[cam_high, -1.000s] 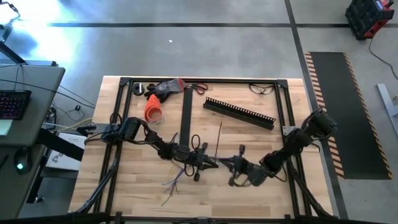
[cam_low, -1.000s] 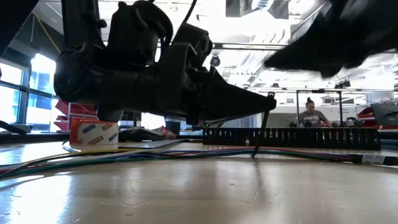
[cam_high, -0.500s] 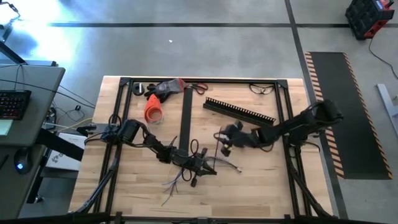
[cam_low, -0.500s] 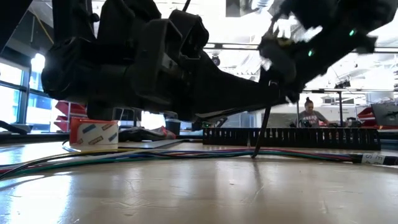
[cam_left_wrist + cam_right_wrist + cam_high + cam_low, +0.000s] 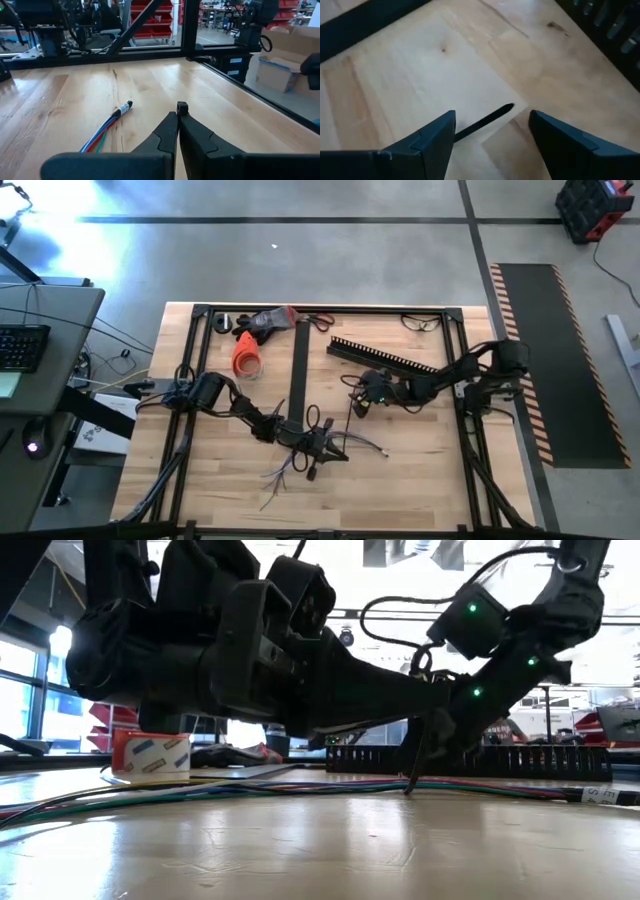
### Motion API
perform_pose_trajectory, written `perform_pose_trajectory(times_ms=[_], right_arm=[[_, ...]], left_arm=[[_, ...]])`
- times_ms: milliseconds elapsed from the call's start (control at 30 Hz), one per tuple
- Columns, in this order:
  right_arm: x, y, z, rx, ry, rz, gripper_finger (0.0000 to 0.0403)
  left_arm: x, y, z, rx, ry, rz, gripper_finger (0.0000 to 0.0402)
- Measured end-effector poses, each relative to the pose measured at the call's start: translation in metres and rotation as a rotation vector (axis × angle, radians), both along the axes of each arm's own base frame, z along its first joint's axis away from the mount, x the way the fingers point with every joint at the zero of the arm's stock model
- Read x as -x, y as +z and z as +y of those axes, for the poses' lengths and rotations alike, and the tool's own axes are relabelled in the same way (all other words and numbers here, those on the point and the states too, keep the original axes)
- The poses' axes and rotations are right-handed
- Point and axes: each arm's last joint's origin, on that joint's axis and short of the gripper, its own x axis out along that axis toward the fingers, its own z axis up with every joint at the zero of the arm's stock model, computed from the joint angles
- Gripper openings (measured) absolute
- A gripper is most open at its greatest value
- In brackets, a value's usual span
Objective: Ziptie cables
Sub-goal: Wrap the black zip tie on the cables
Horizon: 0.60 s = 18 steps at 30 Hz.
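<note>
**Zip tie tail slants down between the two grippers**

The cables (image 5: 300, 455) lie near the front middle of the table (image 5: 420, 470), a loose bunch of thin coloured wires with their free ends splayed toward the front edge. From the low view they run flat along the wood in a long, slack line. They look light and floppy, apt to slide and fan apart, so I'd judge the best hold is on the bunched middle, not the stray ends.

The left gripper (image 5: 177, 120) sits low over that bunch with its fingers pressed together, pinching the head end of a thin black zip tie (image 5: 418, 755) whose tail slants down toward the table. That tail seems stiff enough to stay straight yet springy; taking it near the tip should give the cleanest pull.

The right gripper (image 5: 492, 132) hovers just behind, fingers spread wide, the tie's tip showing between them but not gripped.

No containers hold anything here. A black comb-toothed channel (image 5: 385, 360) lies toward the back right, apparently empty, and an orange roll (image 5: 246, 358) rests at the back left.
</note>
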Motion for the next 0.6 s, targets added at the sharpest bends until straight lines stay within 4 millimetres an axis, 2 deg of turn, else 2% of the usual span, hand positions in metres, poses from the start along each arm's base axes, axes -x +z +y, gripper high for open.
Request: perform_pose_trajectory(times_ms=[200, 333, 467, 600], right_arm=[[-0.002, -0.002, -0.001, -0.001, 0.087, 0.014, 0.0247], [-0.002, -0.003, 0.013, -0.013, 0.178, 0.011, 0.0242], [0.007, -0.006, 0.026, -0.011, 0.283, -0.090, 0.0217], [0.020, -0.011, 0.026, -0.034, 0.247, -0.138, 0.0182]], left_arm=[[0.000, -0.001, 0.000, -0.004, 0.000, 0.012, 0.0000], [0.000, -0.002, 0.000, -0.005, 0.001, 0.017, 0.0000], [0.000, -0.002, 0.000, -0.008, 0.000, 0.019, 0.0000], [0.000, -0.002, 0.001, -0.011, 0.004, 0.018, 0.0000]])
